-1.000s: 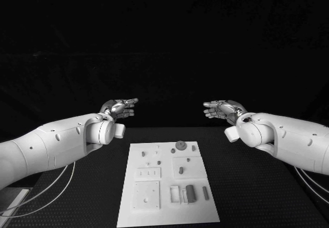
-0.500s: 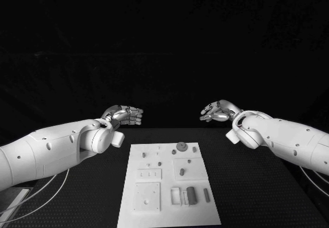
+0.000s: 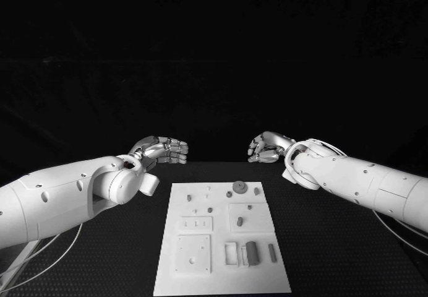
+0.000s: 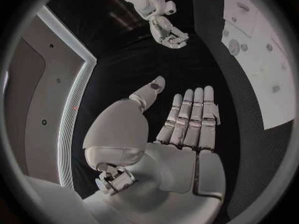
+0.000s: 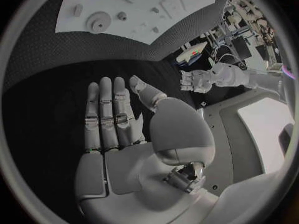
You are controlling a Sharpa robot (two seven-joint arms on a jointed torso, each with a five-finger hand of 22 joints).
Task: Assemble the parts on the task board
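Left hand (image 3: 161, 150) at mid-left of the head view hangs empty, fingers straight and together; task board (image 3: 223, 238) lies flat on the tabletop (image 3: 339, 247), lower centre. The parts (image 3: 250, 252) look small, rigid, light, best pinched by their sides. Right hand (image 3: 268, 148), mid-right, is empty too.

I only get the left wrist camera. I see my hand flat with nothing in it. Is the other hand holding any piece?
Observer: No. The right wrist view shows the right hand with straight fingers and a bare palm.
Operator: Where are both hands compared to the board?
Observer: In the head view, the left hand and right hand hover beyond the far end of the task board, one on each side.
Operator: What's at the board's near end?
Observer: A dark cylinder lies there on its side beside a white block.
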